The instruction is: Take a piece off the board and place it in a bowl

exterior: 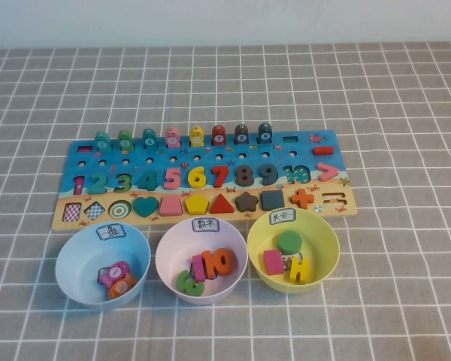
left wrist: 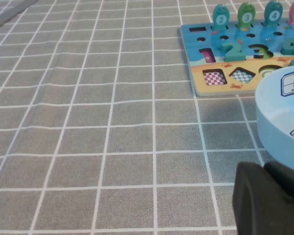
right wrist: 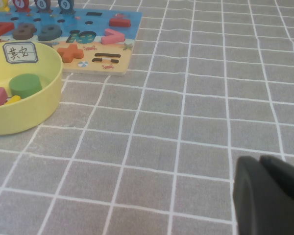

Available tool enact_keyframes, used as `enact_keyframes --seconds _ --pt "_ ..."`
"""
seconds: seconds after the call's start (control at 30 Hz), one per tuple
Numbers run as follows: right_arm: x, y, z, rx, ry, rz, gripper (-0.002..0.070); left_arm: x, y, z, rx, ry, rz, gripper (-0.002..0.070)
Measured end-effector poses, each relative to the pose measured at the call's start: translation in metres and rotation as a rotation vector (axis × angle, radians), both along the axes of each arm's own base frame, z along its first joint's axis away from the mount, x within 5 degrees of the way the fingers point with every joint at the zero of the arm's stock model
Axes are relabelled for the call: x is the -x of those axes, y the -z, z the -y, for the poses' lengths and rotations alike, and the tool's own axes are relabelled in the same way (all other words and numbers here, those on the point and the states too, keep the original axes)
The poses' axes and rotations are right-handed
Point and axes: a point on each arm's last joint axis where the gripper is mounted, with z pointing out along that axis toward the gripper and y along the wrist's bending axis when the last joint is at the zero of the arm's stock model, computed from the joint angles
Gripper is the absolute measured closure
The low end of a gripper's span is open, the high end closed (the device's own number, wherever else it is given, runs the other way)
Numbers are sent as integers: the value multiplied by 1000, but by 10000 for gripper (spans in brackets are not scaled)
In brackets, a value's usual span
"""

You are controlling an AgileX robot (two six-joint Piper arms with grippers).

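left claw cut off | right claw cut off | board whole

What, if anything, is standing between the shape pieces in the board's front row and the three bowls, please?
Nothing visible does. The board sits directly behind the blue bowl, pink bowl and yellow bowl, with only bare tablecloth between. The left gripper and right gripper are raised, beside the outer bowls.

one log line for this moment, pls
left pincer: raised by blue bowl, holds nothing | right pincer: raised right of yellow bowl, holds nothing | board: untouched
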Motion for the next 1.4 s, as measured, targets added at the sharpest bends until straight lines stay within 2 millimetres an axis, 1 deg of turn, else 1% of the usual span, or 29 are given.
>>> enact_keyframes --seconds 0.2,0.3,0.47,0.7,0.8,0.93,1.1,1.23,1.33,1.4 --pt "0 0 -1 -19 -1 0 694 0 0 0 -1 0 0 678" --pt "0 -2 -2 -83 -2 4 694 0 0 0 -1 0 0 678" --pt "-1 -9 -6 -271 9 45 694 0 0 0 -1 0 0 678" --pt "-2 -15 -5 -341 24 90 694 0 0 0 -1 0 0 678" --pt "-3 -20 -4 -439 46 124 694 0 0 0 -1 0 0 678" --pt "-4 -27 -3 -695 90 149 694 0 0 0 -1 0 0 678" --pt "-5 -31 0 -806 124 172 694 0 0 0 -1 0 0 678" --pt "-4 -32 -1 -889 120 151 694 0 0 0 -1 0 0 678" --pt "-3 -45 -7 -894 59 111 694 0 0 0 -1 0 0 678" --pt "-6 -58 -14 -868 13 45 694 0 0 0 -1 0 0 678"
